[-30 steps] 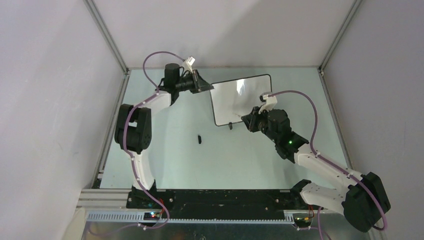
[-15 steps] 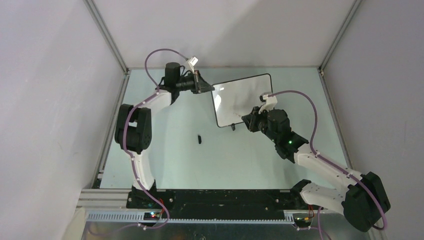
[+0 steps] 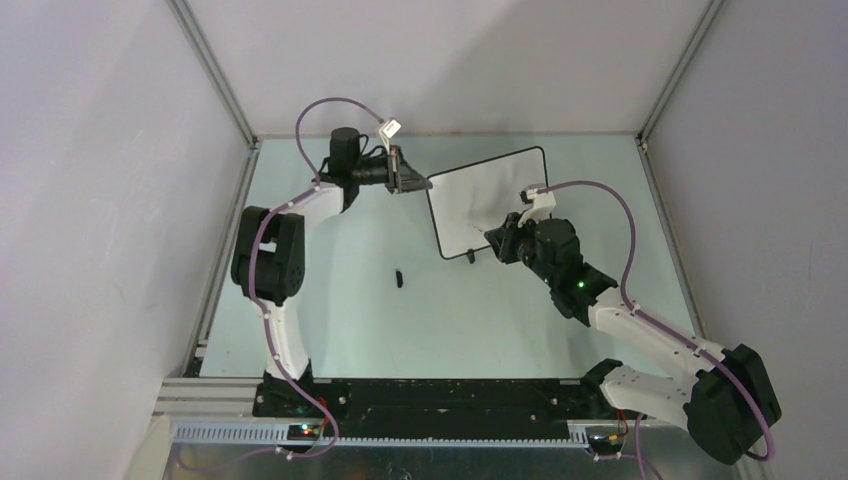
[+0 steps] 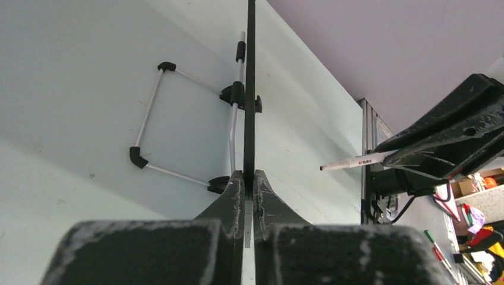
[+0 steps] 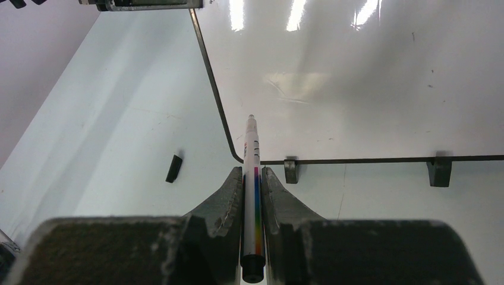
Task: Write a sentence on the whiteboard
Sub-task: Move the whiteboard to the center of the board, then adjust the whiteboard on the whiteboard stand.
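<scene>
whiteboard (image 3: 490, 195): far centre | left gripper (image 4: 249, 178): clamped on its left edge | right gripper (image 5: 252, 175): clamped on marker (image 5: 251, 139), tip by board's near-left corner | small black piece (image 3: 399, 278): near-left of board

Pale green table (image 3: 340, 330); small black cap (image 3: 399, 278) lying on it, well apart from whiteboard (image 3: 490, 195)

I count one whiteboard (image 3: 490, 195) with two black feet (image 5: 438, 172), one marker (image 5: 251, 142), one small black cap (image 3: 399, 278) lying near left of the board — and two grippers, the left gripper (image 4: 248, 178) and the right gripper (image 5: 252, 175).
</scene>
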`<state>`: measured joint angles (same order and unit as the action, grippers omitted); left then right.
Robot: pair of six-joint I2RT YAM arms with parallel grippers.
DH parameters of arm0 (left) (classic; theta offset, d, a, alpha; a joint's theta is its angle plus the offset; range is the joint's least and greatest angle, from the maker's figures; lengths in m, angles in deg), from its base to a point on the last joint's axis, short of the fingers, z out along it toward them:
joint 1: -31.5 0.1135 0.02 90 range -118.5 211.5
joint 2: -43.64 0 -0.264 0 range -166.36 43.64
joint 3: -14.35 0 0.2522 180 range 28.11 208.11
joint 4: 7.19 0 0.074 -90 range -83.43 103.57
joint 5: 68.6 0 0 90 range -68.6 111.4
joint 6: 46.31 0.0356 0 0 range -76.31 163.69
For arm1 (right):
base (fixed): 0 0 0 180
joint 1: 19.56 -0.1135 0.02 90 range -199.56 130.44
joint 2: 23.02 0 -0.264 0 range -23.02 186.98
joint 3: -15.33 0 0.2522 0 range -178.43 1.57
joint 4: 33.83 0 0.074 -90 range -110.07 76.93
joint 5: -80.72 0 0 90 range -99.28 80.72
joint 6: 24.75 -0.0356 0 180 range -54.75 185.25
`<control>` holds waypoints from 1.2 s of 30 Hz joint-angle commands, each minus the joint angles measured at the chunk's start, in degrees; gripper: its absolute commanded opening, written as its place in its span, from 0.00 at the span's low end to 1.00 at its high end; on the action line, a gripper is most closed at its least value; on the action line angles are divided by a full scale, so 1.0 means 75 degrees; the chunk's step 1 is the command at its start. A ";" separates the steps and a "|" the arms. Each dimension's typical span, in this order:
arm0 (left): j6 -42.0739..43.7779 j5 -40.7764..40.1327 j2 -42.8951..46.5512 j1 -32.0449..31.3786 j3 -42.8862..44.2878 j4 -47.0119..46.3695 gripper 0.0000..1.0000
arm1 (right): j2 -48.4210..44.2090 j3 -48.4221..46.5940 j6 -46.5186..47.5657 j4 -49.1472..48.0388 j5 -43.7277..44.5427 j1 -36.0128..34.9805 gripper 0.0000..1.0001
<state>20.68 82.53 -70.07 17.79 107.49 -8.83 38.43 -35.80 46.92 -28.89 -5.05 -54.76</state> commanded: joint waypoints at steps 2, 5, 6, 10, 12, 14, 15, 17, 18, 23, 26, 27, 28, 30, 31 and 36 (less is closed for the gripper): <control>0.0471 0.0815 0.0104 -0.0108 -0.0076 0.0002 0.00 | -0.0190 -0.0022 0.0104 -0.0213 0.0160 -0.0006 0.00; 0.1102 0.0515 0.0101 -0.0109 0.0122 0.0877 0.17 | -0.0206 -0.0022 0.0111 -0.0207 0.0174 -0.0014 0.00; 0.1272 0.0362 0.0108 -0.0113 0.0138 0.1079 0.25 | -0.0211 -0.0022 0.0103 -0.0207 0.0174 -0.0010 0.00; 0.1360 -0.0266 0.0173 -0.0100 0.0200 0.1347 0.55 | -0.0216 -0.0022 0.0106 -0.0203 0.0183 -0.0006 0.00; 0.1219 -0.0728 0.0175 -0.0099 0.0304 0.1528 0.63 | -0.0243 -0.0022 0.0118 -0.0196 0.0199 0.0004 0.00; 0.1074 -0.0846 0.0165 -0.0097 0.0422 0.1557 0.70 | -0.0291 -0.0022 0.0117 -0.0185 0.0204 0.0006 0.00; 0.1010 -0.0900 0.0194 -0.0095 0.0433 0.1541 0.73 | -0.0326 -0.0022 0.0119 -0.0169 0.0217 0.0006 0.00; 0.0794 -0.0947 0.0258 -0.0077 0.0490 0.1438 0.75 | -0.0365 -0.0022 0.0127 -0.0136 0.0265 0.0000 0.00; 0.0753 -0.0968 0.0292 -0.0054 0.0514 0.1441 0.77 | -0.0377 -0.0022 0.0125 -0.0125 0.0284 0.0013 0.00; 0.0762 -0.1342 0.0639 0.0130 0.0764 0.1893 0.95 | -0.0354 -0.0022 0.0103 -0.0139 0.0307 0.0019 0.00; 0.0789 -0.1866 0.0889 0.0370 0.1140 0.2824 0.99 | -0.0337 -0.0021 0.0086 -0.0142 0.0288 0.0029 0.00; 0.0895 -0.2117 0.0965 0.0414 0.1312 0.3230 0.99 | -0.0345 -0.0027 0.0085 -0.0138 0.0290 0.0029 0.00; 0.1009 -0.2309 0.1153 0.0482 0.1400 0.3468 0.99 | -0.0366 -0.0019 0.0081 -0.0131 0.0317 0.0029 0.00; 0.1492 -0.3154 0.1478 0.0532 0.1633 0.4219 0.99 | -0.0424 0.0028 0.0053 -0.0170 0.0317 0.0029 0.00; 0.1771 -0.3716 0.1593 0.0536 0.1764 0.4648 0.99 | -0.0447 0.0058 0.0036 -0.0203 0.0316 0.0029 0.00; 0.1881 -0.5102 0.2316 0.0539 0.1745 0.4891 0.99 | -0.0562 0.0111 -0.0013 -0.0268 0.0340 0.0040 0.00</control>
<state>31.81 55.29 -59.42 22.05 119.00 23.61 35.81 -35.23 46.90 -28.52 -3.83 -54.69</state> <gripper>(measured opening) 0.993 0.173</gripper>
